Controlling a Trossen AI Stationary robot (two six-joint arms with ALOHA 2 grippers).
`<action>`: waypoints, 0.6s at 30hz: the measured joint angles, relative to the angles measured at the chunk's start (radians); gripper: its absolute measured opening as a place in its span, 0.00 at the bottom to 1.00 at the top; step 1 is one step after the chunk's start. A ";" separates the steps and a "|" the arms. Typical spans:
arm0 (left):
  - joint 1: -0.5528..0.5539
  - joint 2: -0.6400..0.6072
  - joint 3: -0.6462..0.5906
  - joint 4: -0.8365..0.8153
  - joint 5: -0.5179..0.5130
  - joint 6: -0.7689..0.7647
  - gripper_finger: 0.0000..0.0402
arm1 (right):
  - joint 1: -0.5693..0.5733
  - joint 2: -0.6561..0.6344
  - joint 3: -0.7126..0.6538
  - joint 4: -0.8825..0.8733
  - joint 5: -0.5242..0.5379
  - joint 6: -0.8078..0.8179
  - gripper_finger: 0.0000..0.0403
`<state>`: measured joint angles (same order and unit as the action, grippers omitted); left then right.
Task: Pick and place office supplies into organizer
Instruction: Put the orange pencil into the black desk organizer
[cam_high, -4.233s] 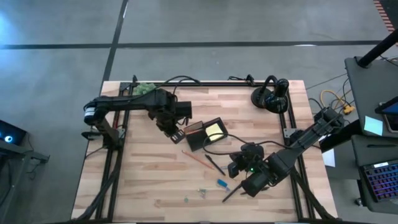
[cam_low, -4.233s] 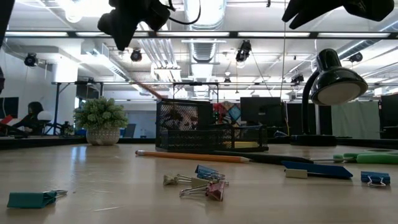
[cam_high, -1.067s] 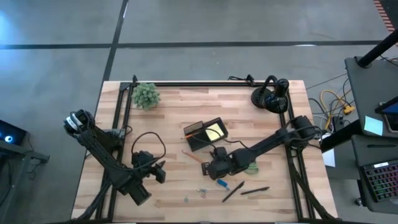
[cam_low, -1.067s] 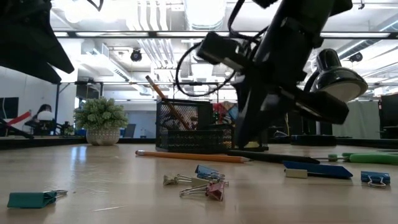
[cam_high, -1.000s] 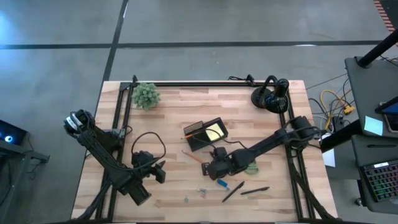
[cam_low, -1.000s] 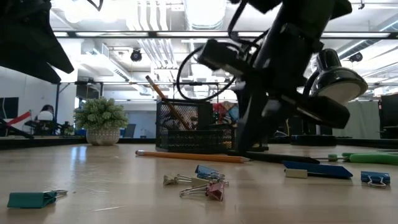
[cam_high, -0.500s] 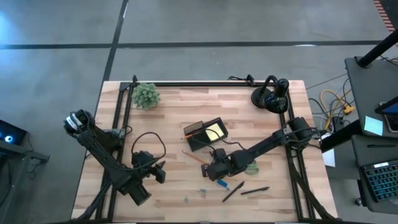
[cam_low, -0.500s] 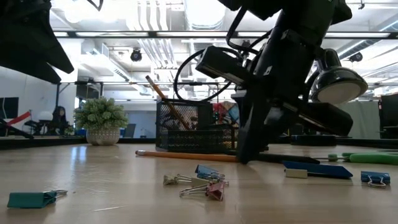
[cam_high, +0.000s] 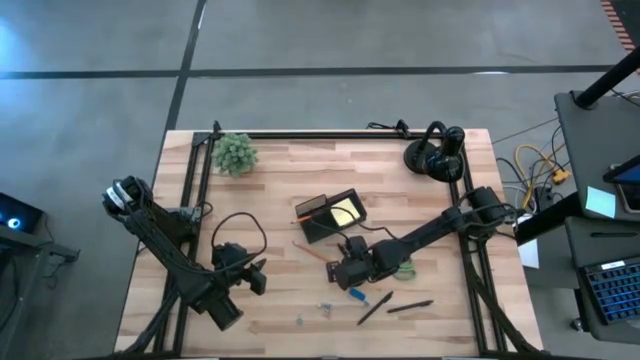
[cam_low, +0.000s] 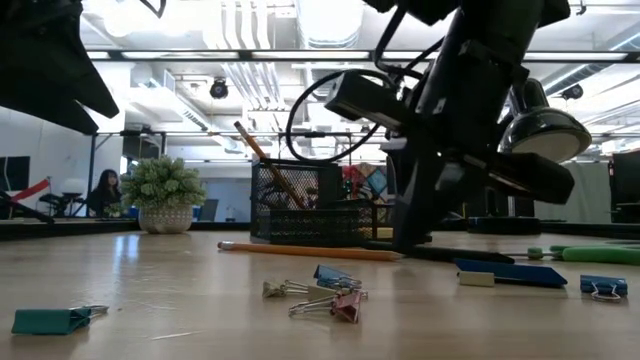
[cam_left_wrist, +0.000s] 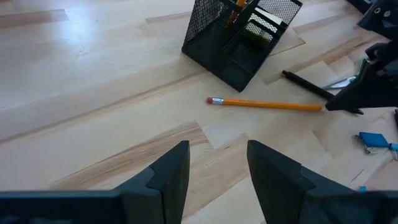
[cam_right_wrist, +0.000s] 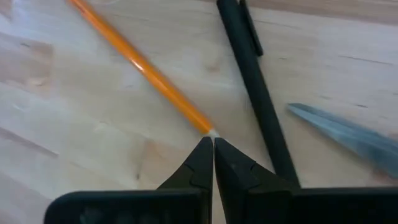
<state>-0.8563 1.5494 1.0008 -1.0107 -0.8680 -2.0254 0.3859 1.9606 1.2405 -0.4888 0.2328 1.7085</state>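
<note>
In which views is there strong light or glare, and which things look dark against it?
Low view: bright ceiling lights backlight the right arm, which shows nearly black, as does the dark shape at the upper left. Left wrist view: soft sheen on the table. Right wrist view: even light, scissor blade slightly blurred.

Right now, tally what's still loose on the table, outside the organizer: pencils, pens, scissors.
Pencils: 1
Pens: 3
Scissors: 1
Total: 5
</note>
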 joint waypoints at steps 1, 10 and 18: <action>0.000 0.000 0.000 0.000 0.000 0.000 0.37 | -0.001 0.000 -0.002 0.000 0.002 0.000 0.02; 0.000 0.000 0.000 0.000 0.000 0.001 0.37 | -0.006 0.005 -0.015 0.011 0.004 0.003 0.02; 0.000 -0.001 0.000 -0.001 0.004 0.051 0.37 | -0.010 0.005 -0.018 0.023 0.004 0.004 0.02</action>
<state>-0.8564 1.5486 1.0008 -1.0115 -0.8642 -1.9747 0.3756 1.9659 1.2227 -0.4659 0.2371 1.7121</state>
